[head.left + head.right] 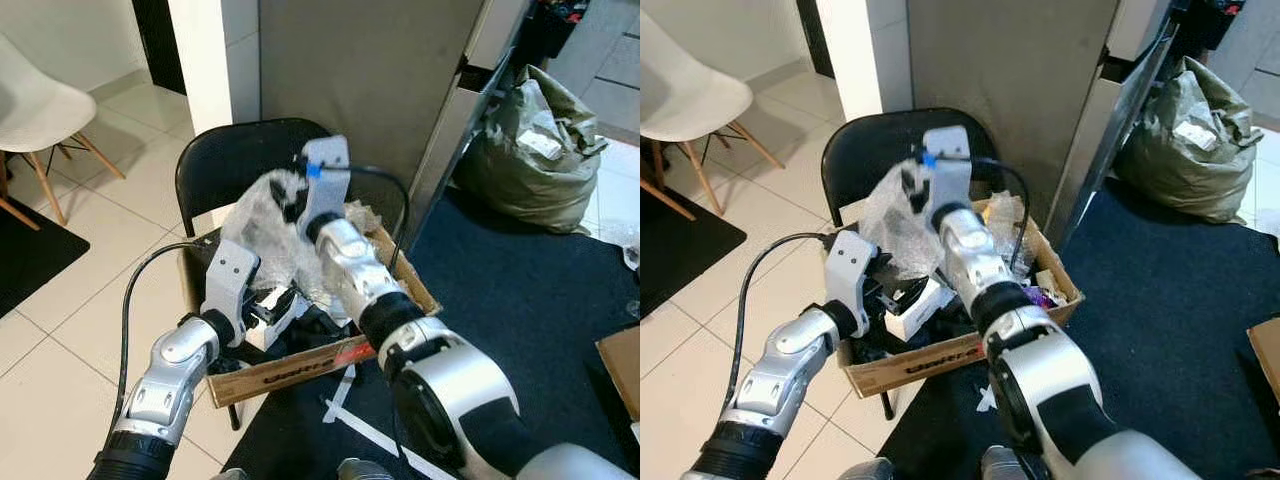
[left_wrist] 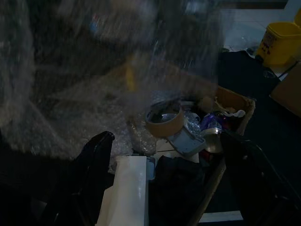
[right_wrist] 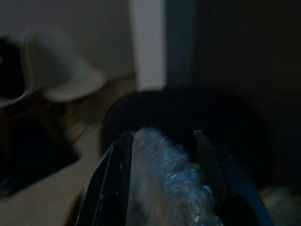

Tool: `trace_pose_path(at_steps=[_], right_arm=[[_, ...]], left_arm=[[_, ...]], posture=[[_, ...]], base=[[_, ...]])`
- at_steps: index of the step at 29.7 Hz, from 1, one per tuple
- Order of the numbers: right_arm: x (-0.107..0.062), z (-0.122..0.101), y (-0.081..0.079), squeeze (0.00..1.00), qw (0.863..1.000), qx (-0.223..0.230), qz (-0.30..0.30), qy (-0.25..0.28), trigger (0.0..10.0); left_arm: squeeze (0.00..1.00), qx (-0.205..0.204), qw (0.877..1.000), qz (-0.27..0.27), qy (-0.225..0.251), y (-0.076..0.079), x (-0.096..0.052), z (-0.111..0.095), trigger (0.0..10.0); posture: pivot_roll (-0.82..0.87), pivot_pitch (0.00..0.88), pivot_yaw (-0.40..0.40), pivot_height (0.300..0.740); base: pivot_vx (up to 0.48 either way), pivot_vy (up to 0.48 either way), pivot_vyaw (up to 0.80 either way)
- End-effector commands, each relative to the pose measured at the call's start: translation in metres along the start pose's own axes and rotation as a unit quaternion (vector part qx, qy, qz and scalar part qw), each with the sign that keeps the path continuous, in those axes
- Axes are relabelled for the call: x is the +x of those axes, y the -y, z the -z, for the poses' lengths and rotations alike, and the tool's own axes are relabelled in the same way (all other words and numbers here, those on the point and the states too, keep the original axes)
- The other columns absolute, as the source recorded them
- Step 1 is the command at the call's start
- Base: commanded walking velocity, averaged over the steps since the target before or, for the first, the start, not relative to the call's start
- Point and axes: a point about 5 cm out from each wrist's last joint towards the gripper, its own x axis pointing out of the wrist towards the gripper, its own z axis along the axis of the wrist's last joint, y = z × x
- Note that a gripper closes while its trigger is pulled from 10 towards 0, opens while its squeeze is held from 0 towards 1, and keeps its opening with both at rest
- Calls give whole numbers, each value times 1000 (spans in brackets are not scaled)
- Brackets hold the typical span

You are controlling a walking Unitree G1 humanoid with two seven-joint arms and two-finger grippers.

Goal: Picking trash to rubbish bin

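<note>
Gripping a wad of clear bubble wrap (image 3: 164, 183) between its two black fingers, the right tool (image 3: 162, 155) is raised above a cardboard box (image 1: 310, 372) of trash resting on a black chair (image 1: 240, 160). At about eight o'clock from it, the left tool (image 2: 164, 155) sits low over the box, fingers spread apart, beside a white carton (image 2: 128, 188). Trailing wrap might snag other litter and drag it out; the loose film could also slip free.

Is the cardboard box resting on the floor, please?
No, the cardboard box sits on the seat of the black folding chair.
</note>
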Motion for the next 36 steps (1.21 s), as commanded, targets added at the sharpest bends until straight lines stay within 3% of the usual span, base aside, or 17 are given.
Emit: trace_pose_path(at_steps=[1, 4, 7, 11, 12, 14, 15, 17, 19, 24, 25, 26, 28, 30, 36], right_arm=[[-2, 8, -19, 0, 1000, -11, 16, -8, 10000], [-3, 10, -1, 0, 995, -65, 74, -17, 10000], [-4, 12, 5, 0, 995, -69, 73, -25, 10000], [-8, 24, 29, 0, 986, -84, 119, -83, 10000], [-10, 27, 38, 0, 984, -68, 135, -99, 10000], [-10, 27, 38, 0, 984, -68, 135, -99, 10000], [-11, 30, 45, 0, 982, -46, 144, -111, 10000], [-11, 28, 50, 0, 990, 13, 96, -105, 10000], [-10, 26, 49, 0, 992, 29, 74, -96, 10000], [-11, 14, 73, 0, 988, 57, 131, -56, 10000], [-12, 8, 88, 0, 981, 77, 173, -36, 10000], [-12, 8, 88, 0, 981, 77, 173, -36, 10000], [-19, -1, 114, 0, 973, 88, 211, -9, 10000], [-26, 1, 127, 0, 983, 70, 170, -10, 10000], [-50, 25, 140, 0, 991, 25, 120, -45, 10000]], left_arm=[[0, 2, 1000, 4, -1, 2, 1, -1, 10000], [0, 4, 1000, -3, -1, 1, 1, -2, 10000], [0, 5, 1000, -9, -1, -1, 1, -2, 10000], [0, 7, 1000, -21, 1, -5, 2, -4, 10000], [0, 5, 1000, -25, 2, -6, 2, -4, 10000], [0, 5, 1000, -25, 2, -6, 2, -4, 10000], [0, 4, 1000, -28, 3, -7, 3, -4, 10000], [0, 5, 999, -32, 4, -8, 3, -5, 10000], [0, 5, 999, -33, 4, -8, 3, -5, 10000], [0, 8, 998, -62, 14, -14, 4, -8, 10000], [0, 9, 996, -91, 23, -20, 4, -11, 10000], [0, 9, 996, -91, 23, -20, 4, -11, 10000], [0, 10, 983, -177, 37, -41, 1, -17, 10000], [0, 3, 970, -241, 46, -56, -5, -21, 10000], [0, 21, 954, -294, 53, -67, -16, -23, 10000]], posture=[[-40, 2, -54, 740], [-39, 4, -50, 740], [-41, 7, -49, 740], [-44, 7, -45, 740], [-44, 11, -44, 740], [-44, 11, -44, 740], [-44, 11, -44, 740], [-48, 13, -41, 740], [-48, 13, -41, 740], [-49, 18, -40, 740], [-49, 18, -40, 740], [-49, 18, -40, 740], [-49, 18, -40, 740], [-49, 20, -40, 740], [-52, 22, -40, 740]], base=[[0, 0, 0], [0, 0, 0], [0, 0, 0], [0, 0, 0], [0, 0, 0], [0, 0, 0], [0, 0, 0], [0, 0, 0], [0, 0, 0], [0, 0, 0], [0, 0, 0], [0, 0, 0], [0, 0, 0], [0, 0, 0], [0, 0, 0]])
